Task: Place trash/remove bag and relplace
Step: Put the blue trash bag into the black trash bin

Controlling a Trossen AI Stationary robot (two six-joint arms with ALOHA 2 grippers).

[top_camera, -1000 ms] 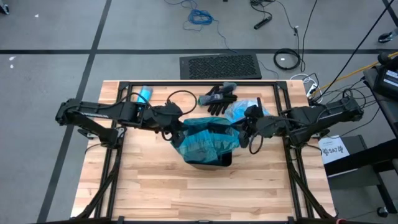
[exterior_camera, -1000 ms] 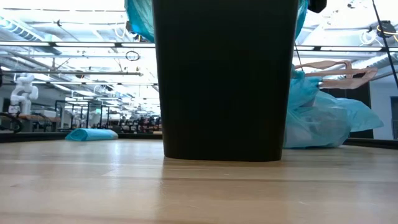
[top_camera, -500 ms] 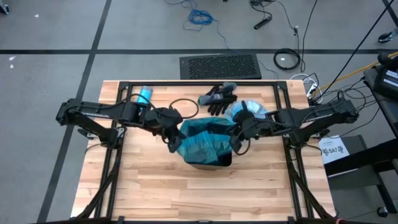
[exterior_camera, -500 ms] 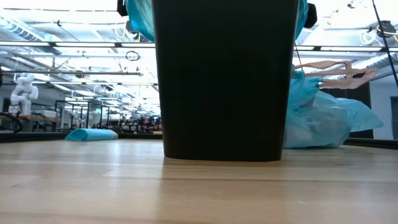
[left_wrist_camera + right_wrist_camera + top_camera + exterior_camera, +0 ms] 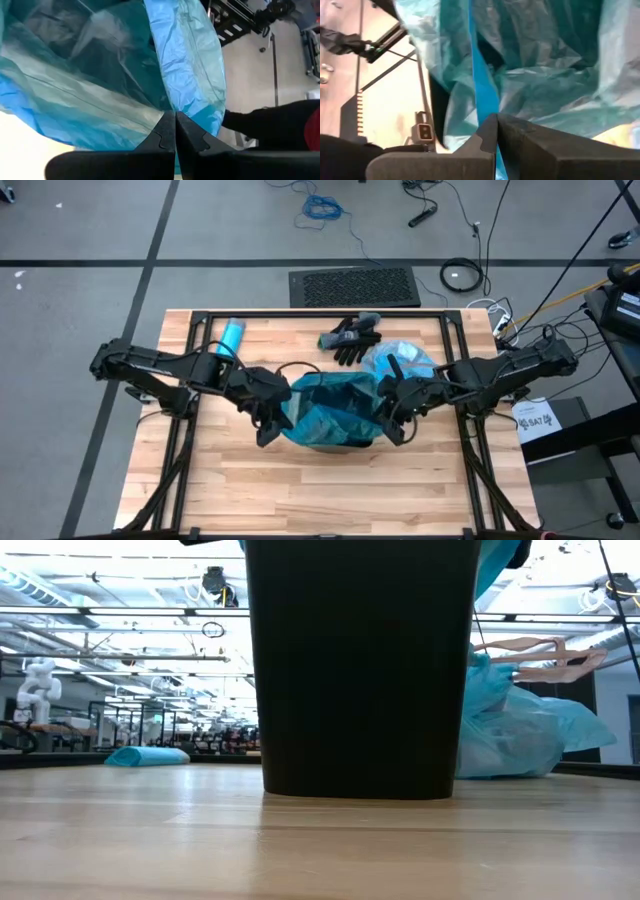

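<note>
While two claws, left claw (image 5: 268, 423) and right claw (image 5: 392, 418), pinch one bag (image 5: 330, 408).

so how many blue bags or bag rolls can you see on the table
3: the blue bag pinched by both grippers over the black bin, a filled blue bag behind it by the gloves, and a blue roll rear left. None appear hidden.
</note>
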